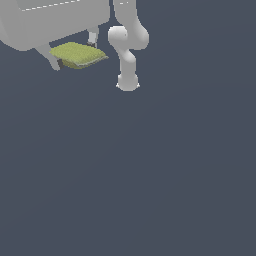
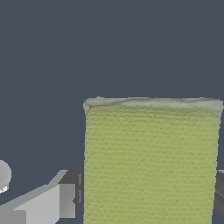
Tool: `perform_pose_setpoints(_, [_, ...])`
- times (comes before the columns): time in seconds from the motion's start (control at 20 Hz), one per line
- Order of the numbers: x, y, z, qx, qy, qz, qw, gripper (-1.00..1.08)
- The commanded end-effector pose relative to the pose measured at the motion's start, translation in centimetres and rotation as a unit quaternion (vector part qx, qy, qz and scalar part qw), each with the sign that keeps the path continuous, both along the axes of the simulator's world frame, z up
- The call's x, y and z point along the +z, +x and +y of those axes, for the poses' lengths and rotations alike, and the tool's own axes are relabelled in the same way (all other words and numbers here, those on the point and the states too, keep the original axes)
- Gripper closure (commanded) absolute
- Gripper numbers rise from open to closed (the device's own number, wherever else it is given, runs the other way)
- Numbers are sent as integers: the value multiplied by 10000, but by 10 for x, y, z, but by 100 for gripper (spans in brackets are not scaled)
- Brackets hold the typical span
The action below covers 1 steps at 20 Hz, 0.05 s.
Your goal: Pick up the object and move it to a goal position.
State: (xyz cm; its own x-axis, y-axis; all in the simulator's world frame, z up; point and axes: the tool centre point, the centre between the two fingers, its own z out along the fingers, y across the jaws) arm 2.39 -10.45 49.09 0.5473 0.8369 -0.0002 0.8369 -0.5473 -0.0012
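Jaws clamp the block [image 1: 78, 54] at the exterior view's top left; arm base [image 1: 127, 82] stands just right.

- The block [image 2: 151, 162] has a yellow-green top with a fine woven, cloth-like grain, matt, paler along its edge.
- The pincer [image 1: 72, 55] looks like smooth white plastic with a soft sheen; its fingertips [image 2: 72, 192] are darker grey and matt.
- The counter [image 1: 150, 175] is plain dark slate, smooth, without shine.
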Motion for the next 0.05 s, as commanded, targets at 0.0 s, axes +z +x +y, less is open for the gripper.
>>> perform_pose_setpoints(0.0, [2, 0, 0, 0, -1, -6, 10000, 108])
